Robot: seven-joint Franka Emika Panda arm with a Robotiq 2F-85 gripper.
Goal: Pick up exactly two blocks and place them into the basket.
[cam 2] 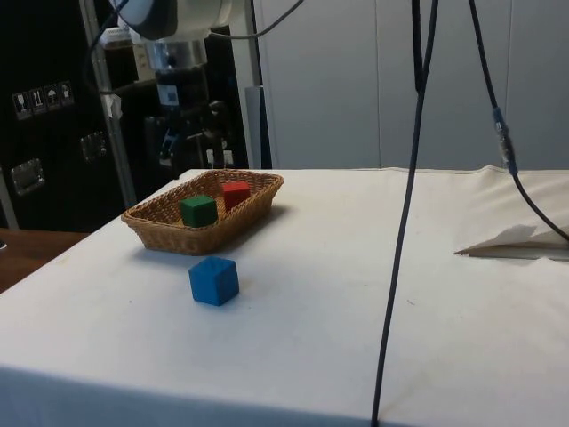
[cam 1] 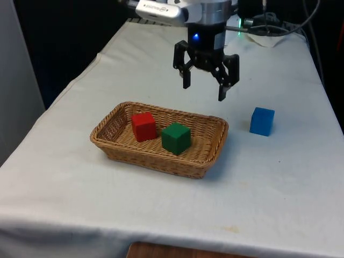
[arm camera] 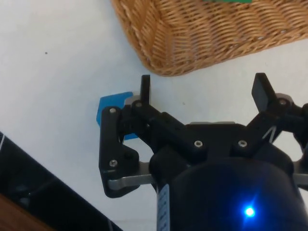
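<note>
A wicker basket holds a red block and a green block side by side. A blue block rests on the cloth outside the basket, on the front view's right. My gripper hangs open and empty above the table, just behind the basket's far rim and off to the side of the blue block.
A thick black cable hangs down across the side view. Crumpled white paper and cables lie at the table's far end. The table's edges fall away on both sides.
</note>
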